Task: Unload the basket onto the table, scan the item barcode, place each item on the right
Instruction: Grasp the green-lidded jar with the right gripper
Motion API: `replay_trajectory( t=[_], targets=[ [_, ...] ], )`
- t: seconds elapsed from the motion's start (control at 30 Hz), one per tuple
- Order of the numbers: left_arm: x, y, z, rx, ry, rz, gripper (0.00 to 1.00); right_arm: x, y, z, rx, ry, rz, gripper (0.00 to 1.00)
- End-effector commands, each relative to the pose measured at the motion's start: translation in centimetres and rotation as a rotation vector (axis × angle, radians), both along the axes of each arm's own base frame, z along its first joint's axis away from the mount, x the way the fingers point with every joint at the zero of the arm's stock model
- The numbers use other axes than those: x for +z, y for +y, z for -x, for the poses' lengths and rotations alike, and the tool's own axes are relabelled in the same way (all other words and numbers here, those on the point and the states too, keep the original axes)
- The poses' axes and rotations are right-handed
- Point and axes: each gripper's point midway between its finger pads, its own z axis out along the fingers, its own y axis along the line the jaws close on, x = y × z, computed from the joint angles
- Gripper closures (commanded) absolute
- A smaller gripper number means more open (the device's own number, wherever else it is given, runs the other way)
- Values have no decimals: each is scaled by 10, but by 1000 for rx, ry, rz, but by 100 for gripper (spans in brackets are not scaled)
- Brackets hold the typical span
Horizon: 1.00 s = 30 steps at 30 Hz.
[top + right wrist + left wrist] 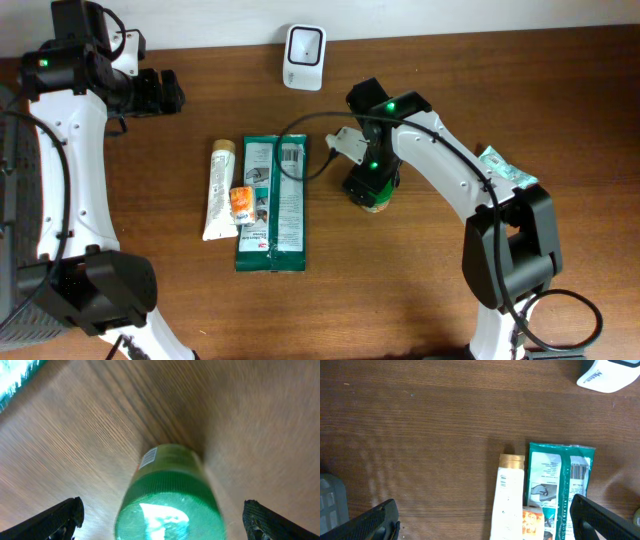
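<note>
Widely spread, the right fingers (55, 520) flank the green bottle (170, 495) without touching; left fingers (372, 522) gape above the worktop (420, 435).

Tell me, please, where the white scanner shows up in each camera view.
Overhead: the scanner sits at the top edge, near the middle, above the green pack.
Left wrist: the scanner is in the top right corner, partly cut off, up and right of the green pack.
Right wrist: not in it.
Shared landmark: the green pack, in overhead and left wrist.

Dark brown wood-grain table (380, 300), pale strip (480, 12) beyond far edge
</note>
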Motion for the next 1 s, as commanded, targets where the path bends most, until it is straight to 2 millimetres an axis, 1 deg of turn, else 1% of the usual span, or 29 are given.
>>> replay_trajectory(
  t=[0.0,0.03,0.1,0.13,0.17,0.2,0.33,0.4,0.47,0.53,0.6,0.63,0.77,0.8,0.83,0.97],
  targets=[
    [-2,2,-1,-8,3,2,1,7,18,8,-292,90,-118,2],
    [-2,2,-1,-8,2,2,1,7,21,7,-366,103,-134,2],
    [-2,2,-1,-8,2,2,1,6,16,-1,-489,83,-114,1],
    [-2,2,-1,-8,2,2,1,4,0,-9,-691,36,-38,6],
    [-2,2,-1,-8,3,2,1,3,-10,-13,-824,8,1,10],
    [-2,2,-1,-8,3,2,1,3,-10,-14,-875,5,-3,10],
    [-2,2,-1,-8,2,2,1,2,-7,-9,-895,24,0,10],
    [-2,2,-1,-8,2,2,1,-5,-9,-7,-943,29,4,10],
    [-2,2,-1,-8,3,2,1,-18,-9,2,-937,60,13,17],
    [-2,2,-1,-8,2,2,1,-21,-10,5,-886,67,21,23],
    [-2,2,-1,-8,2,2,1,-21,-10,6,-886,68,22,36],
    [-2,2,-1,-8,2,2,1,-21,-10,7,-886,72,27,37],
    [-2,2,-1,-8,3,2,1,-21,-12,18,-857,114,48,35],
    [-2,2,-1,-8,2,2,1,-20,-6,21,-826,144,23,29],
    [-2,2,-1,-8,2,2,1,-20,-5,21,-826,146,20,27],
    [-2,2,-1,-8,3,2,1,-20,-6,22,-807,145,22,24]
  ],
)
